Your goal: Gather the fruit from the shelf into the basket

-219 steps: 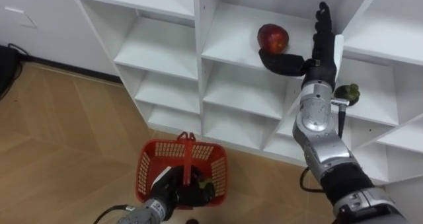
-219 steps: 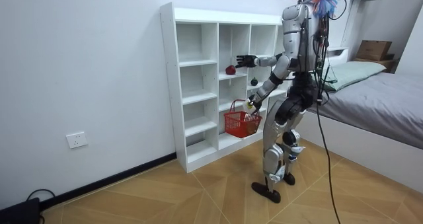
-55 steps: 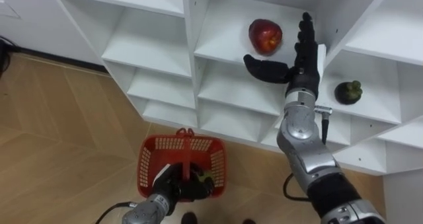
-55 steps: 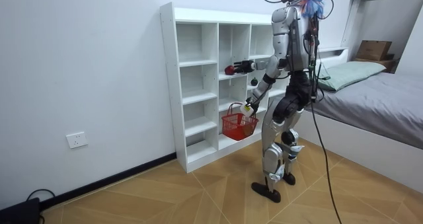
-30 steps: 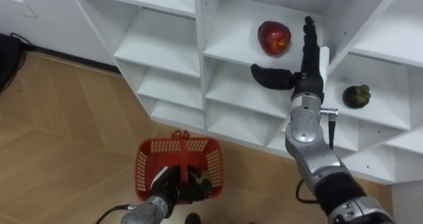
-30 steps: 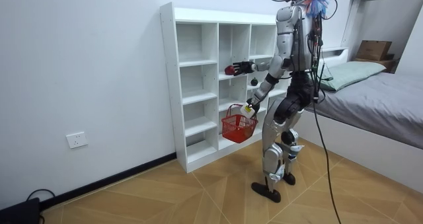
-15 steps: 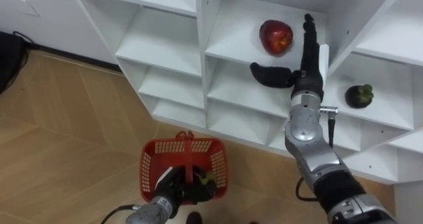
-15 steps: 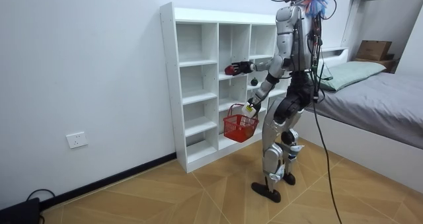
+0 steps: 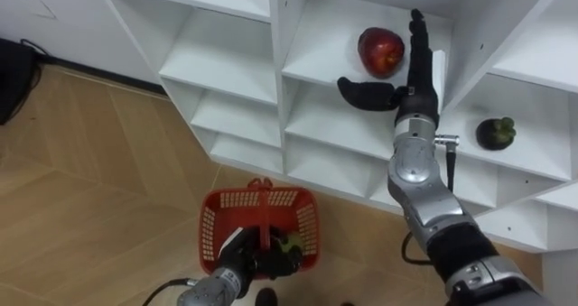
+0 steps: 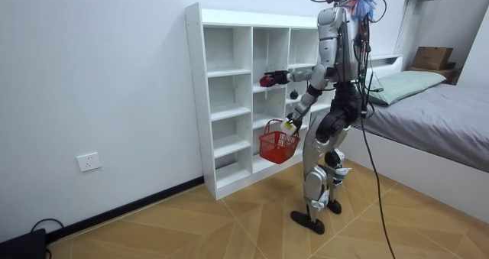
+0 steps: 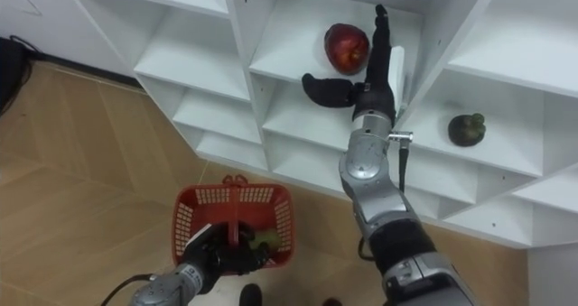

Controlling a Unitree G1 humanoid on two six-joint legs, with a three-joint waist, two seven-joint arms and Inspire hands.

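My right hand (image 9: 416,78) is spread open inside the closet (image 9: 226,53), fingers straight, just beside the red apple (image 9: 380,51) on its shelf. My left hand (image 9: 237,255) is clenched round the handle of the red basket (image 9: 217,223) low down. A dark green fruit (image 9: 495,132) sits in the next compartment.

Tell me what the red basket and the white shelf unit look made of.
Red basket: likely moulded plastic, slightly glossy. Its walls are an even lattice of small holes in one uniform colour, and it has a thin rigid handle.
White shelf unit: probably painted or laminated board with a smooth satin finish. The panels are flat with square edges and no visible grain.
Neither can be confirmed by look alone.
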